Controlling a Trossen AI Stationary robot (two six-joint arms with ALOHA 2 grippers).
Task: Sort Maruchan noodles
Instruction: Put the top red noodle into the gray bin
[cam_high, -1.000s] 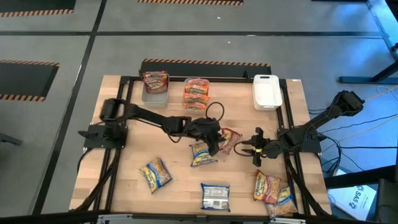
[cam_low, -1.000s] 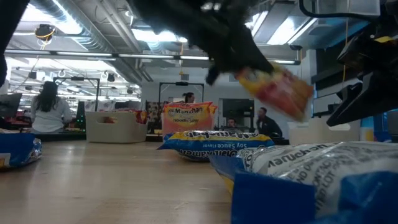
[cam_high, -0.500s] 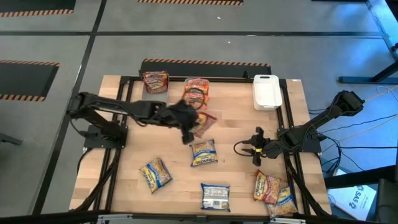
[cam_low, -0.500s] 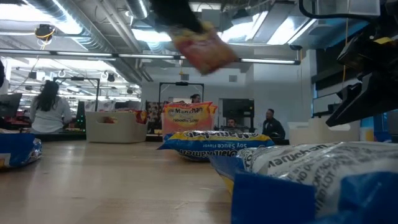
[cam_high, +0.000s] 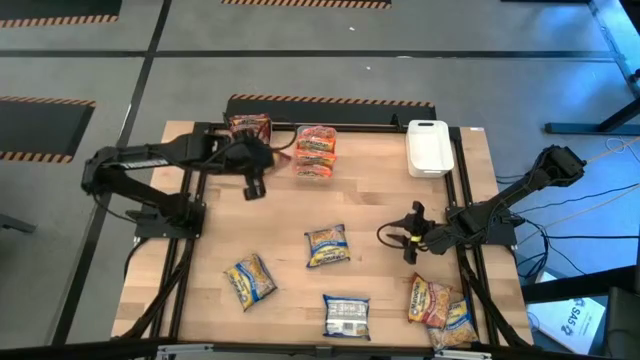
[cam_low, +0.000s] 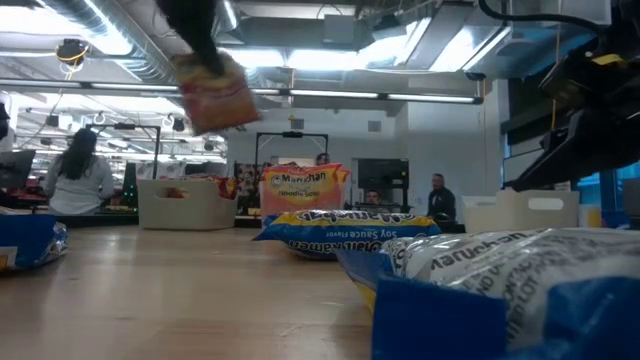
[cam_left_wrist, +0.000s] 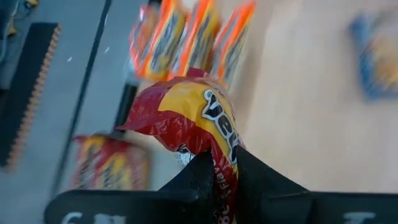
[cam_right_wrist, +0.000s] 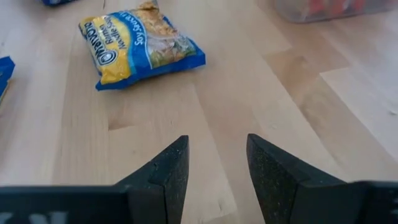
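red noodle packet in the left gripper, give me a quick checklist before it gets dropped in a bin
1. Grip: the left gripper is shut on the red noodle packet, pinched at one edge: ok.
2. Packet lifted off the table: ok, it hangs high in the low view.
3. Matching bin: the left bin already holds a red packet: ok.
4. Packet directly over that bin: cannot tell, the gripper sits just beside it.
5. Orange packets stay in the next bin: ok.
6. Right gripper open, empty, waiting far off: ok.
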